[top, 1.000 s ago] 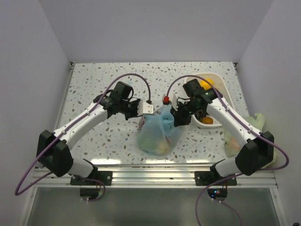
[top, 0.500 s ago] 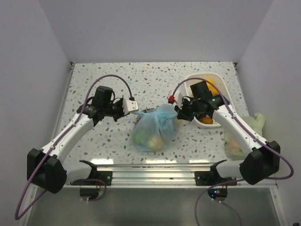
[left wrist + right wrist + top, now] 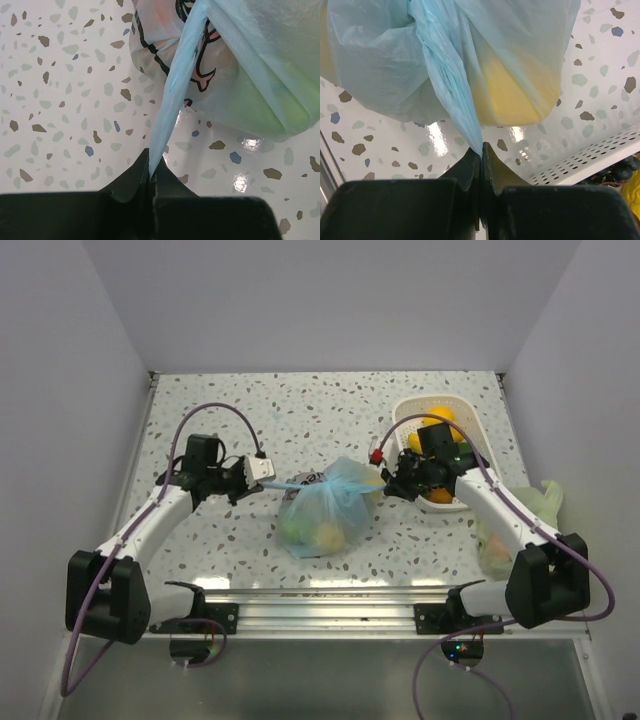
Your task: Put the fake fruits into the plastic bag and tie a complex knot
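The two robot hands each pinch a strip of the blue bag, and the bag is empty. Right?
Not quite: the bag has fruit inside. A yellow fruit shows through the plastic in the right wrist view, a green fruit in the left wrist view. The left hand and right hand do each pinch a strip.

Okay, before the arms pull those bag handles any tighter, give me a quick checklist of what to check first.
1. Left tool clamped on the left handle strip: ok.
2. Right tool clamped on the right handle strip: ok.
3. Both strips taut, no visible tear: ok.
4. Fake fruits sit inside the plastic bag: ok.
5. Every fruit bagged: not ok, orange fruits lie in the white basket.
6. Knot fully tightened: cannot tell.
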Available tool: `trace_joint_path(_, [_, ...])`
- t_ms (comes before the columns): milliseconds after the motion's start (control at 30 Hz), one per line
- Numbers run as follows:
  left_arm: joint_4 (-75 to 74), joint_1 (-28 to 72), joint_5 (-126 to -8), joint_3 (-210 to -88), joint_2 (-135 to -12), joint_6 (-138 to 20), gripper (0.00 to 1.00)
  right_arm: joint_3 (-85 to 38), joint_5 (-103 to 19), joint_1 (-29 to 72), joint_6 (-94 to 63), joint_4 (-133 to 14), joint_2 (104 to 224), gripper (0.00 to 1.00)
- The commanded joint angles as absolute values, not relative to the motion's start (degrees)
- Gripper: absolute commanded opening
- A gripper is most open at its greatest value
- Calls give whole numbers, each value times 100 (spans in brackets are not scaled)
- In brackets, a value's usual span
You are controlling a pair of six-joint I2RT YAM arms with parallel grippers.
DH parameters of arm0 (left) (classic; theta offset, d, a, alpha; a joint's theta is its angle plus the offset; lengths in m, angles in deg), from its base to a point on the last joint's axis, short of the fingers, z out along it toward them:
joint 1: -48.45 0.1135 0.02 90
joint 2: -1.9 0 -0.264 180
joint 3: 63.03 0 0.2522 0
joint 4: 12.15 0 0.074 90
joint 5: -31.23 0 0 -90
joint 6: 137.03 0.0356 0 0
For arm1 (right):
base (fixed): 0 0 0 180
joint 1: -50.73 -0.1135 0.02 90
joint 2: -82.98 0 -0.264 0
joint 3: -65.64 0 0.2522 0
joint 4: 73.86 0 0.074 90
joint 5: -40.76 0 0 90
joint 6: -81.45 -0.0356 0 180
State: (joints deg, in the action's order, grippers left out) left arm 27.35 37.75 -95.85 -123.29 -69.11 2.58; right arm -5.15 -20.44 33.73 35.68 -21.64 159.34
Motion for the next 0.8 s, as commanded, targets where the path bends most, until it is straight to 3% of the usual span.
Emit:
trace_joint_path(0, [2930,4633,-8021,-12197,-6973,764,0,-279,-3878,4194,3979,-1519,16023,0])
trace_joint_path(333, [2946,4660,-8047,-12100,-7035,694,0,-383,-3642,4317,3936,-1502,16226,0])
trace_joint_path(600, [3544,4652,-8803,-13056,-6964,114,0,-2000,-2333,4308,3136,-668,16243,0])
trace_joint_path(767, [3712,4652,-9049,-14031,-6991,-351,0,-2843,-1857,4098,2355,-912,16313,0])
